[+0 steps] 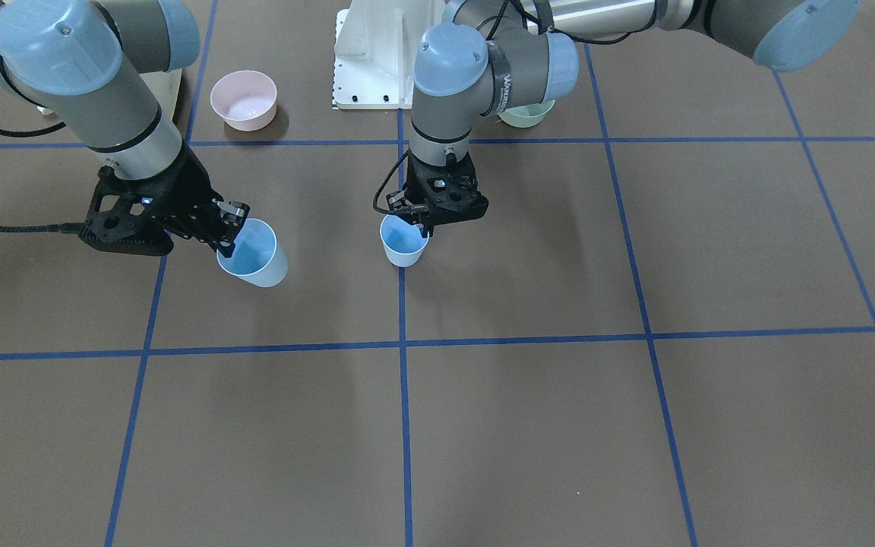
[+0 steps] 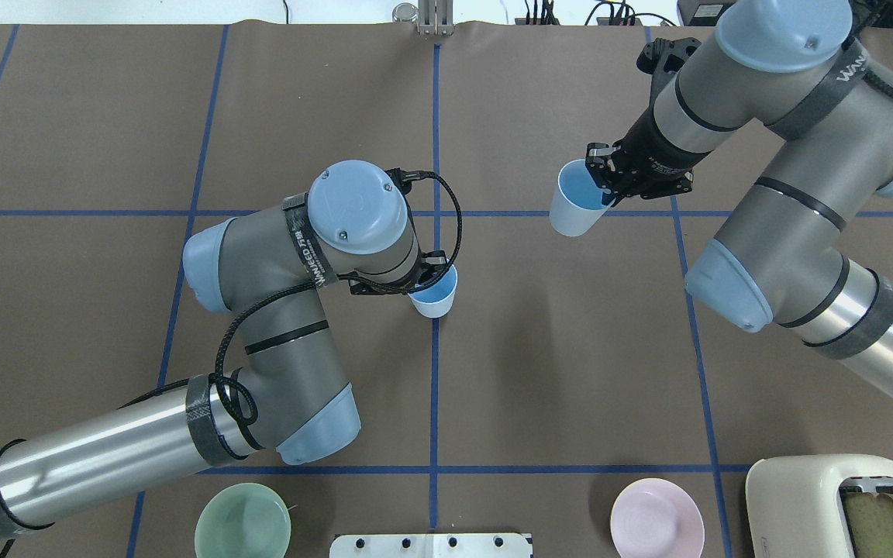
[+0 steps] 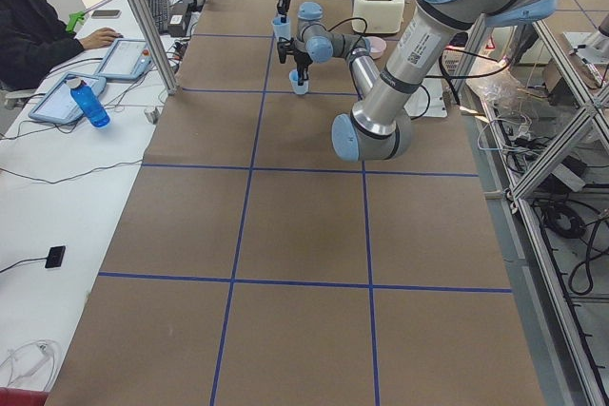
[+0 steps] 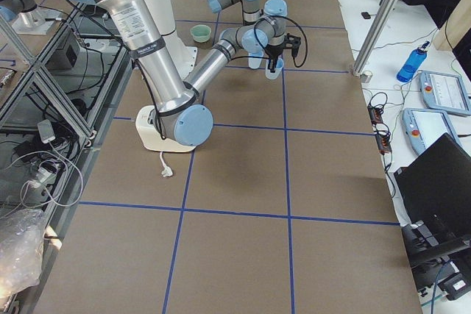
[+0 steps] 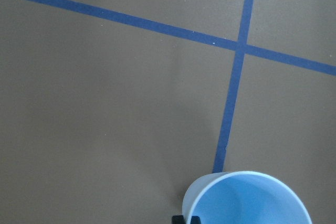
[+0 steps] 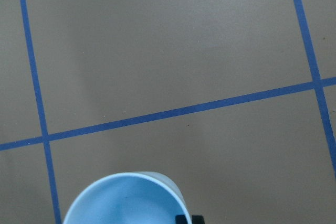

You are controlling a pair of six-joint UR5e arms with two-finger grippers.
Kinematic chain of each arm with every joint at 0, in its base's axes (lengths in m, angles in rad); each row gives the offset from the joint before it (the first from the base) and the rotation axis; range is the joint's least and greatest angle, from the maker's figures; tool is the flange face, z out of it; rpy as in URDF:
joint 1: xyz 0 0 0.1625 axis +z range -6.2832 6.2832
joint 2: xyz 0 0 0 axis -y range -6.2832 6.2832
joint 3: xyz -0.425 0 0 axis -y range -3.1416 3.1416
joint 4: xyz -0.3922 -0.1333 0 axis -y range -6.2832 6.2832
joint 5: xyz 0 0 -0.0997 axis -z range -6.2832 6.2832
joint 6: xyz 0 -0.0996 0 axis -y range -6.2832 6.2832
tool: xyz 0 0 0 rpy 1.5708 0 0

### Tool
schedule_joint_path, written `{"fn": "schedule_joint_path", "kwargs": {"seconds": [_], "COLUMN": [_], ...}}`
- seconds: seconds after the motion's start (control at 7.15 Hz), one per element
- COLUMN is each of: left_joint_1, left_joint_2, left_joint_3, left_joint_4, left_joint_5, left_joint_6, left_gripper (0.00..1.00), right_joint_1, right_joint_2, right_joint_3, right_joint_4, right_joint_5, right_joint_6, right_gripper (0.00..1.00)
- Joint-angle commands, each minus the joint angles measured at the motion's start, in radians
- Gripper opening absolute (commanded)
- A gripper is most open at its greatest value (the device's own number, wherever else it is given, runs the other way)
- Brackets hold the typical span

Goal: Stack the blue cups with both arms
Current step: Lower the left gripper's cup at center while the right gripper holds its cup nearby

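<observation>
Two light-blue cups, one in each gripper. My left gripper [image 1: 426, 226] is shut on the rim of one blue cup [image 1: 404, 241], held upright and low over the table's central blue line; the cup also shows in the overhead view [image 2: 432, 292] and the left wrist view [image 5: 247, 199]. I cannot tell whether it touches the table. My right gripper [image 1: 231, 235] is shut on the rim of the other blue cup [image 1: 252, 254], which is tilted and lifted above the table; this cup also shows in the overhead view [image 2: 577, 199] and the right wrist view [image 6: 123, 200]. The cups are well apart.
A pink bowl [image 2: 656, 518] and a pale green bowl [image 2: 243, 521] sit near the robot's side, flanking the white base stand [image 2: 431, 545]. A cream toaster [image 2: 842, 504] stands at the near right corner. Operators sit at desks beyond the far table edge.
</observation>
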Motion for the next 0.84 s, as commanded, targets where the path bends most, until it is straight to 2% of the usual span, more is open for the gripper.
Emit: {"fn": "schedule_joint_path", "kwargs": {"seconds": [0.0, 0.28, 0.7], "left_joint_1": [0.005, 0.011, 0.027], "left_joint_2": [0.000, 0.000, 0.001], "left_joint_3": [0.004, 0.004, 0.031], "left_joint_4": [-0.001, -0.002, -0.070], "left_joint_5": [0.001, 0.012, 0.038], "left_joint_6": [0.000, 0.000, -0.002], "left_gripper": [0.00, 0.00, 0.00], "right_joint_1": [-0.003, -0.006, -0.006], "right_joint_2": [0.000, 0.000, -0.002], "right_joint_3": [0.000, 0.000, 0.000], "right_joint_4": [0.001, 0.001, 0.004], "right_joint_5": [-0.002, -0.002, -0.002], "right_joint_6": [0.000, 0.000, 0.000], "right_gripper": [0.00, 0.00, 0.00]}}
